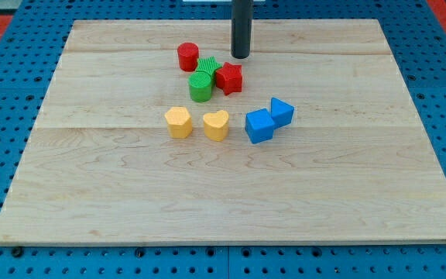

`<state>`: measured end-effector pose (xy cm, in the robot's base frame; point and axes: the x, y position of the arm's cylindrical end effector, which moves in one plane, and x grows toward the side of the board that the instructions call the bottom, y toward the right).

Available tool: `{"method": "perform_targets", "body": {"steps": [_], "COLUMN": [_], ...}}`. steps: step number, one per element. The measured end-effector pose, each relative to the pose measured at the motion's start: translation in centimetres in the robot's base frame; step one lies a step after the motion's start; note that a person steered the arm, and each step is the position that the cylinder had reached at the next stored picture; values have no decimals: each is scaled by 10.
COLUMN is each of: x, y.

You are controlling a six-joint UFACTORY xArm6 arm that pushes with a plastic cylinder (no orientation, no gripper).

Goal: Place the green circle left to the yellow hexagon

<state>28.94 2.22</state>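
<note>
The green circle (200, 87) stands upright on the wooden board, just above the yellow hexagon (178, 122), which lies left of the board's middle. A yellow heart (216, 125) lies to the right of the hexagon. My tip (241, 56) is up and to the right of the green circle, apart from it, just above the red star-shaped block (228, 77).
A green star-like block (209, 67) sits behind the green circle, touching the red star. A red cylinder (187, 56) stands to the upper left of them. Two blue blocks (259, 125) (282, 111) lie right of the yellow heart. The board's edge (231, 243) meets a blue pegboard.
</note>
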Motion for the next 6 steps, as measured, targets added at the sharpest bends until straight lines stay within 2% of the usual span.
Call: {"method": "perform_targets", "body": {"steps": [1,2,3,4,5,6], "x": [14,79,137,139,169,180], "y": [-23,-86,-118,-122,-121,-150]}}
